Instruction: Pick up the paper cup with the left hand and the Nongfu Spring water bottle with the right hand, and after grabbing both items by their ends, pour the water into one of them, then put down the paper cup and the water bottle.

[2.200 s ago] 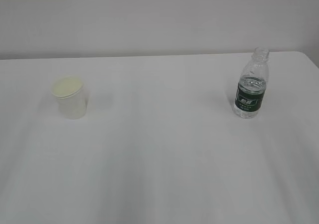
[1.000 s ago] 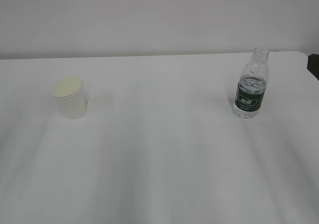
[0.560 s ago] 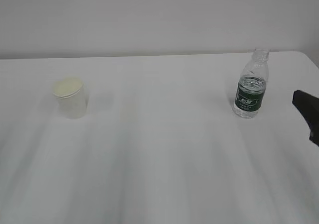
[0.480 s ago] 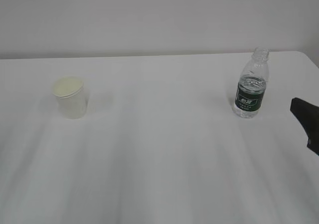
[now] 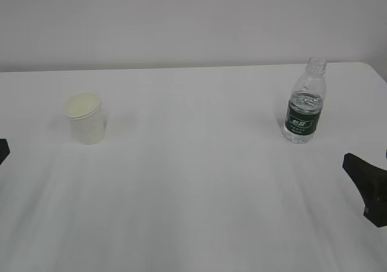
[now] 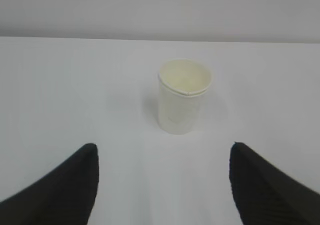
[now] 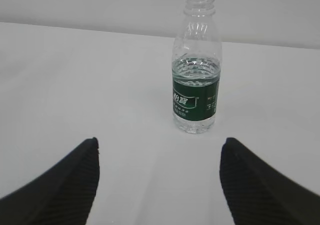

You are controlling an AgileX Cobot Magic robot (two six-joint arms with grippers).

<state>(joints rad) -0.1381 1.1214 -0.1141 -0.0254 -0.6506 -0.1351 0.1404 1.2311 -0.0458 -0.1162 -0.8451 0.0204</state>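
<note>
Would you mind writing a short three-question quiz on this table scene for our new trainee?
1. True or false: the right gripper is already closed around the Nongfu Spring water bottle.
2. Multiple choice: the paper cup is (A) lying on its side, (B) standing upright on the table, (C) held in the left gripper.
3. Fill in: the bottle's neck is open, with no ____ on it.

Key
1. False: its jaws stand open, short of the bottle.
2. B: the cup stands upright, ahead of the open left gripper.
3. cap
</note>
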